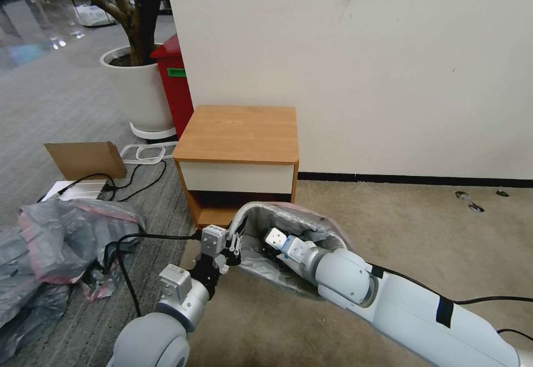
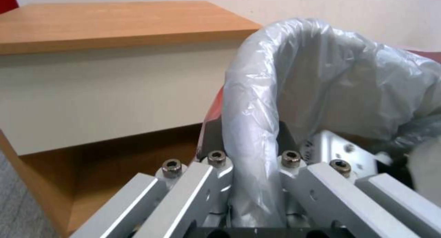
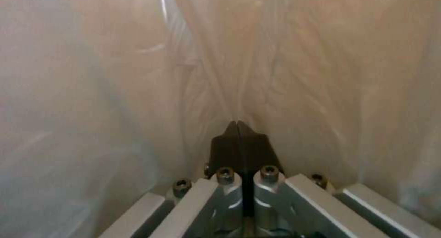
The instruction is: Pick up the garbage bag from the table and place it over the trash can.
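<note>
The bag (image 1: 288, 228) sits on the carpet just in front of the table (image 1: 239, 134), draped over the bin, whose own surface is hidden under the grey plastic; the mouth gapes toward the robot, and a pink rim shows along the far right edge. The left gripper (image 1: 237, 240) is at the bag's left rim; in the left wrist view (image 2: 250, 169) a rolled fold of the bag (image 2: 294, 79) runs between its fingers (image 2: 216, 158), which straddle and pinch the fold against what looks like the bin's rim. The right gripper (image 1: 267, 239) reaches into the bag's mouth from the right, and the right wrist view shows its black fingertips (image 3: 239, 145) pressed together, with translucent plastic (image 3: 115, 93) all round them; whether any film is caught between them cannot be told. The tabletop is light wood with a white drawer front (image 1: 236, 178) below. To the left on the grey floor lies a heap of bags (image 1: 55, 245), with a cardboard piece (image 1: 83, 159) beyond it, and farther back a white pot (image 1: 139, 89) beside a red cabinet (image 1: 175, 84)
</note>
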Controlling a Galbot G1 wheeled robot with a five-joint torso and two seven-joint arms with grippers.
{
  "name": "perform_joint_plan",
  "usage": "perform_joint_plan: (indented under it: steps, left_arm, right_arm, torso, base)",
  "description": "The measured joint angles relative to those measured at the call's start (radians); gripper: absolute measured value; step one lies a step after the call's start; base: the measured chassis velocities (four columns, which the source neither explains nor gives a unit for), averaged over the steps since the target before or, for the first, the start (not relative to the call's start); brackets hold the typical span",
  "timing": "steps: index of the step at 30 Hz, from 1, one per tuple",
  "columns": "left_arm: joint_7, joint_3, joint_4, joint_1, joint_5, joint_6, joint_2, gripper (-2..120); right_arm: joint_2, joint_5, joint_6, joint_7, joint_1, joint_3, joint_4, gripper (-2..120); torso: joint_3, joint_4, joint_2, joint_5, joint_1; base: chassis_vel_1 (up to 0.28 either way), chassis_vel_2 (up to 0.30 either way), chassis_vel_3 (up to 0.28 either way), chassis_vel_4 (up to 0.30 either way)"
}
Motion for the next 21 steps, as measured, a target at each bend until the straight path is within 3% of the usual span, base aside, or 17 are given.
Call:
perform_joint_plan:
  steps: [15,21]
  left_arm:
    - [0.036,0.021,-0.008,-0.011,0.049,0.0,0.006,6]
    - [0.033,0.013,0.014,-0.01,0.042,0.0,-0.003,6]
  right_arm:
    - [0.015,-0.044,0.0,0.03,0.029,-0.045,-0.055,0]
    - [-0.005,0.003,0.0,0.033,0.019,-0.03,-0.014,0]
  torso:
    - [0.0,-0.0001,0.0,0.0001,0.0]
    - [0.0,-0.0001,0.0,0.0,0.0]
  base:
    - [0.0,0.0,0.0,0.0]
    - [0.0,0.0,0.0,0.0]
